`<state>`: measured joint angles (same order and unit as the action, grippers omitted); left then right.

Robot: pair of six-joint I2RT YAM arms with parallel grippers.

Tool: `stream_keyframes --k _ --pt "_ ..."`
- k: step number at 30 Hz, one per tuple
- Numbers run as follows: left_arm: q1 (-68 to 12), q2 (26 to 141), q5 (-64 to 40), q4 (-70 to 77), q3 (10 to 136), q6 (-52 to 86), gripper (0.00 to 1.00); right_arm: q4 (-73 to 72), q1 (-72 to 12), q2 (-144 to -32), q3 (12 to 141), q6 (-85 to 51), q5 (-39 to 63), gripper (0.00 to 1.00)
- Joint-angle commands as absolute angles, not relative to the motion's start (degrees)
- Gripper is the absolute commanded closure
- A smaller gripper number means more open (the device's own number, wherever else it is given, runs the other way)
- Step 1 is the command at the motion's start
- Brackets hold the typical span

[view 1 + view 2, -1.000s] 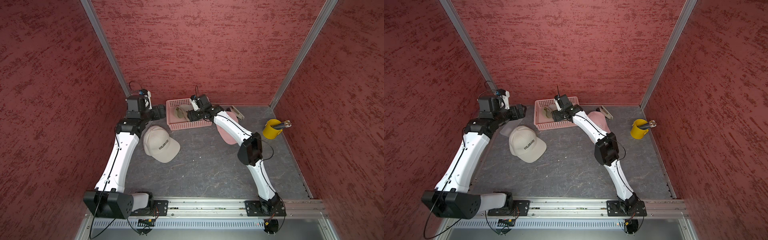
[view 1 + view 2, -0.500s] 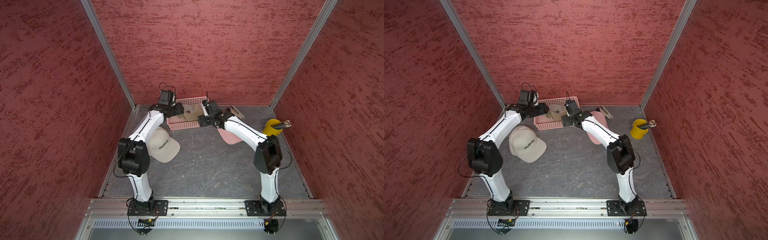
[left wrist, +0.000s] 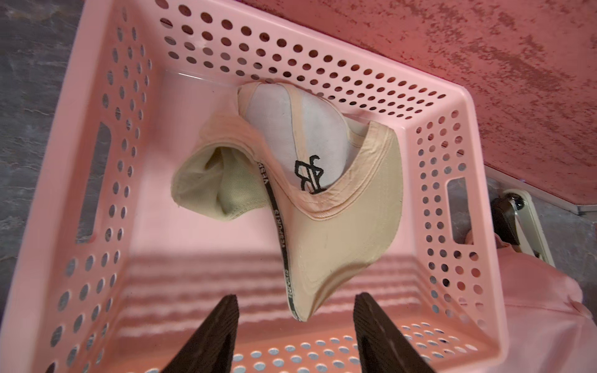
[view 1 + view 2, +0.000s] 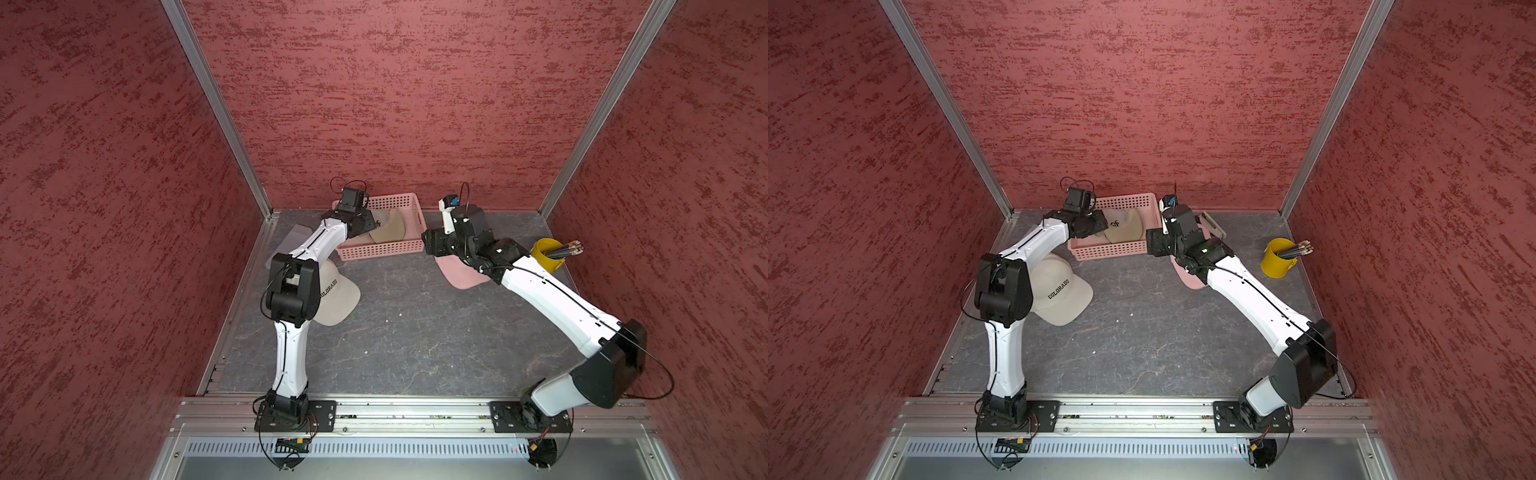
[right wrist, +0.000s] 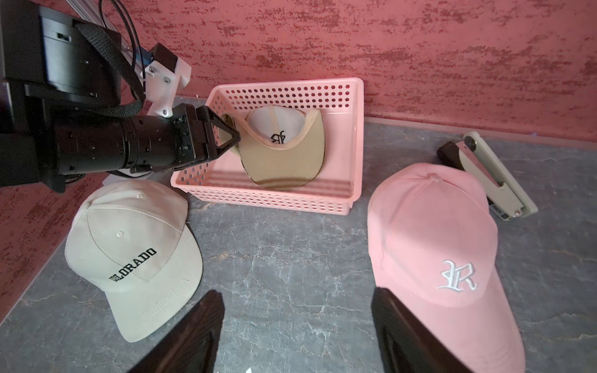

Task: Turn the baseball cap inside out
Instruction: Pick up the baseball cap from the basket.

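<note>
Cap (image 3: 323, 226), lining outward, lay in the basket (image 3: 452, 97) at the table's 12 o'clock. Its brim tip sat between the left gripper's (image 3: 295, 298) spread fingers, unpinched. The right gripper (image 5: 297, 292), fingers also spread, hovered off the basket's 3 o'clock end. Bare grey table (image 4: 415, 332) stretched toward 6 o'clock, enclosed by red walls (image 4: 374, 104).

Rough red walls (image 4: 374, 104) with aluminium corner posts (image 4: 216, 104) enclose a grey marbled floor (image 4: 407, 340).

A lab robot test booth: red panel walls (image 4: 374, 104), metal frame posts (image 4: 216, 104), arms (image 4: 291, 357) bolted to a rail (image 4: 415, 409).
</note>
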<state>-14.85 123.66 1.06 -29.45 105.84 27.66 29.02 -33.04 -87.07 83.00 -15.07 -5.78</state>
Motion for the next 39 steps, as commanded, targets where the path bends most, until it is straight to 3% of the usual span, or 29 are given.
stream_keyframes --k 1,7,10,15,24,30,34,39 --pt "-15.2 126.88 1.97 -27.59 108.71 28.81 0.4 27.89 -32.52 -85.07 80.96 -16.57 -3.77 0.23" --pt "-15.48 131.71 -0.91 -24.54 111.82 28.92 0.49 27.75 -32.43 -84.81 79.65 -17.57 -2.2 0.23" --pt "-15.65 133.84 -2.7 -23.61 113.44 29.45 0.69 27.69 -32.43 -84.8 78.98 -17.7 -1.83 0.22" --pt "-16.46 132.6 -3.36 -19.0 112.24 28.83 0.9 27.68 -32.36 -85.12 78.44 -17.34 -1.79 0.23" --pt "-17.37 117.45 -2.99 -16.39 109.4 23.51 0.98 27.88 -32.27 -83.9 77.78 -16.59 -2.81 0.23" --pt "-18.76 105.45 -13.63 -26.65 105.35 12.34 1.0 32.06 -29.25 -79.96 80.06 -15.76 -2.56 0.22" --pt "-20.75 97.06 -14.31 -38.1 96.27 -1.04 1.0 36.77 -24.27 -77.56 81.56 -16.57 -1.39 0.22" --pt "-23.56 82.6 -21.51 -39.6 76.98 -14.58 1.0 41.68 -20.48 -78.03 83.67 -16.39 0.01 0.22"
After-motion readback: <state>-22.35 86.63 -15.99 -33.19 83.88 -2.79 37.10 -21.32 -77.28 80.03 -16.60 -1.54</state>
